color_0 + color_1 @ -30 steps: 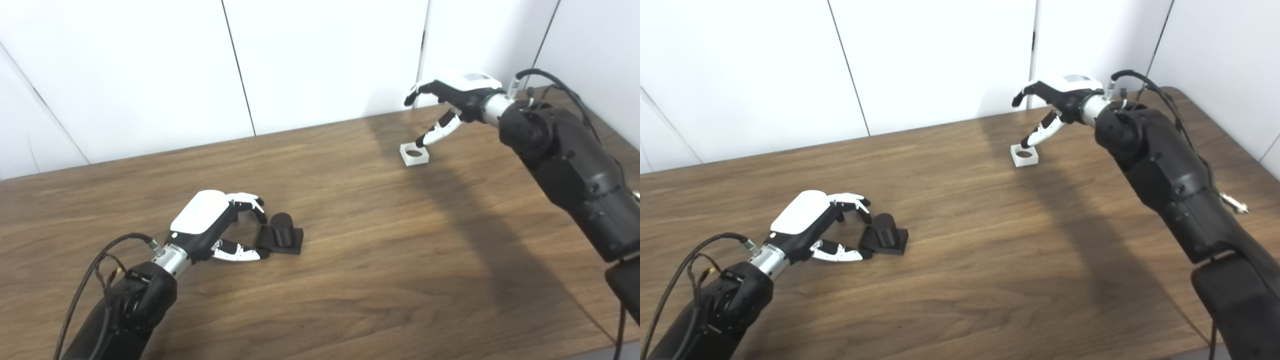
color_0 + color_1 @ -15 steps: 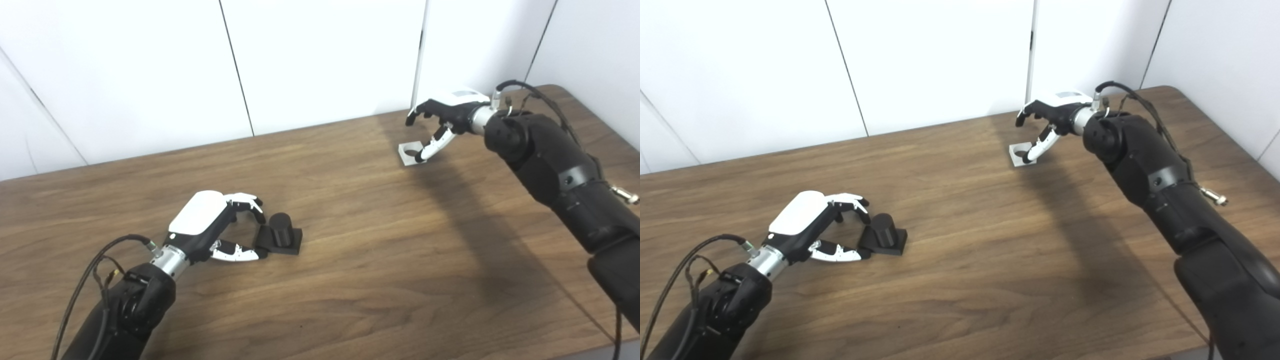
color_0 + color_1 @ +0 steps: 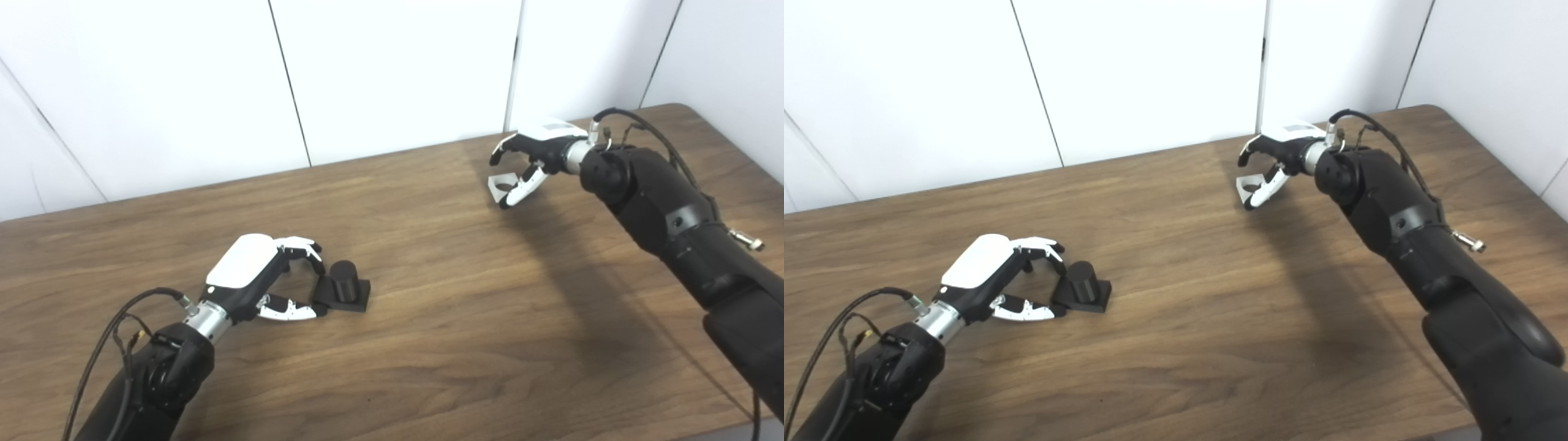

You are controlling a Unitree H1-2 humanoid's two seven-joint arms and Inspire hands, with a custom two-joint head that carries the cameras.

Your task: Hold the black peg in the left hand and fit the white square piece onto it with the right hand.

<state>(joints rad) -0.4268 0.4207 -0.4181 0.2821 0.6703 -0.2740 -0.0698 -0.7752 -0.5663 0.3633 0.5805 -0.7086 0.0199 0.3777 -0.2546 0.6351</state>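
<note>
Left eye view is showing both my hands low over the wooden desk (image 3: pixel 429 318). My left hand (image 3: pixel 263 282) is sitting at the near left, fingers (image 3: pixel 303 248) and thumb curling around the near side of the black peg (image 3: pixel 344 286). Fingertips look to be touching its square base, and they are part closed on it, so I'm calling that hand holding. The peg is standing upright on its base, flat on the desk, not lifted.

My right hand (image 3: pixel 530 156) is reaching to the far right part of the desk, near the wall. Its thumb (image 3: pixel 519 191) is lying across the near side of the white square piece (image 3: pixel 501 185), and the other fingers are arching over the far side. The grip is looking half closed around the piece; I can't tell whether it is actually pinching it or just bracketing it. The piece seems to be lying on the desk, its round hole facing up and empty.

The two parts are sitting well apart.
</note>
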